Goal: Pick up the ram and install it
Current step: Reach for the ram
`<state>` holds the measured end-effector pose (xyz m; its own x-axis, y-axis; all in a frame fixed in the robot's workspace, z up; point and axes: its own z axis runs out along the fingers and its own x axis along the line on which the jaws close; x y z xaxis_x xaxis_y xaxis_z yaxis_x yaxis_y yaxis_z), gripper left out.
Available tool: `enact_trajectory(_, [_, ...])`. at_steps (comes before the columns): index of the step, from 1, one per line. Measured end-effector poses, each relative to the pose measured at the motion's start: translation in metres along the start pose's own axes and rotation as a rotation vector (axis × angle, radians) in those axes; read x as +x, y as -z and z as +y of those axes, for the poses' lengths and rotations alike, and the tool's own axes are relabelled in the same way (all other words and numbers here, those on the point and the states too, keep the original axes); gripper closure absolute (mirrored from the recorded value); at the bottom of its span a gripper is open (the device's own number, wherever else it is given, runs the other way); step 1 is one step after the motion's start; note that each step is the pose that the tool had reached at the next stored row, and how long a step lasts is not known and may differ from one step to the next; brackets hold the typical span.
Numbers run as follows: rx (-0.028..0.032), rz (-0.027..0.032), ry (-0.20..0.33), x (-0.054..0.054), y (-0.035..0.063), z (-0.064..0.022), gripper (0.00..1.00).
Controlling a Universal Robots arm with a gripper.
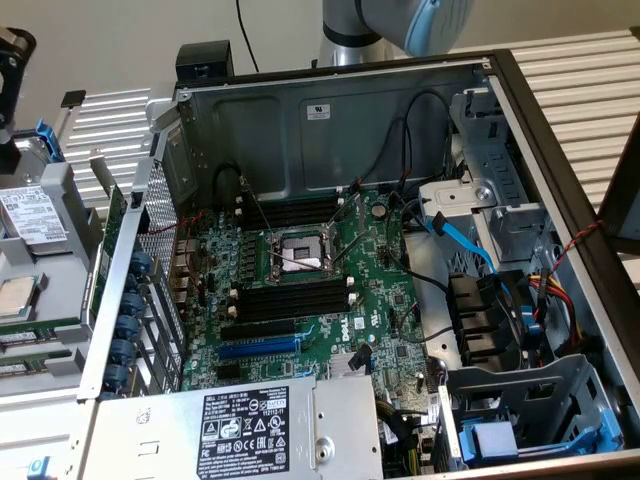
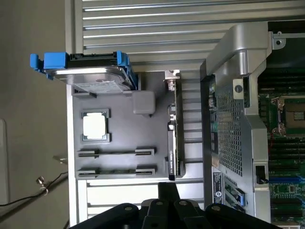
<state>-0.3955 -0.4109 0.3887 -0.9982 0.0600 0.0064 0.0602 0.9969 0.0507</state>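
Note:
On the grey parts tray [image 2: 119, 119] beside the computer case, two holders lie side by side. In one of them the ram [image 2: 116, 170] shows as a thin dark-green strip standing on its long edge; the other holder [image 2: 116, 152] carries a similar thin dark strip. My gripper [image 2: 167, 187] hangs high above the tray's edge near these holders, shut with nothing in it. In the exterior view the tray [image 1: 40, 290] sits at the left of the case, and part of the arm [image 1: 400, 25] shows at the top. The black memory slots [image 1: 290, 298] lie on the motherboard beside the processor socket [image 1: 300, 255].
The tray also carries a hard drive in a blue caddy [image 2: 90, 71], a processor [image 2: 95, 126] and an upright card [image 2: 172, 143]. The case's perforated metal wall [image 2: 228, 129] stands between tray and motherboard. Cables [image 1: 470, 240], a drive cage [image 1: 500, 200] and the power supply [image 1: 240, 430] crowd the case.

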Motion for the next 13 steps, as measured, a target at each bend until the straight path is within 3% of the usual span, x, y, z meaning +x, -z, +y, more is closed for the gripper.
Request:
enact_trajectory(4, [-0.0001,0.0,0.0,0.018,-0.0002,0.001,0.89])
enact_trajectory(9, [0.0001,0.0,0.0,0.029,-0.0007,0.0095,0.89])
enact_trajectory(13, [-0.0001,0.0006,0.001,0.039,-0.0008,0.0092,0.89])
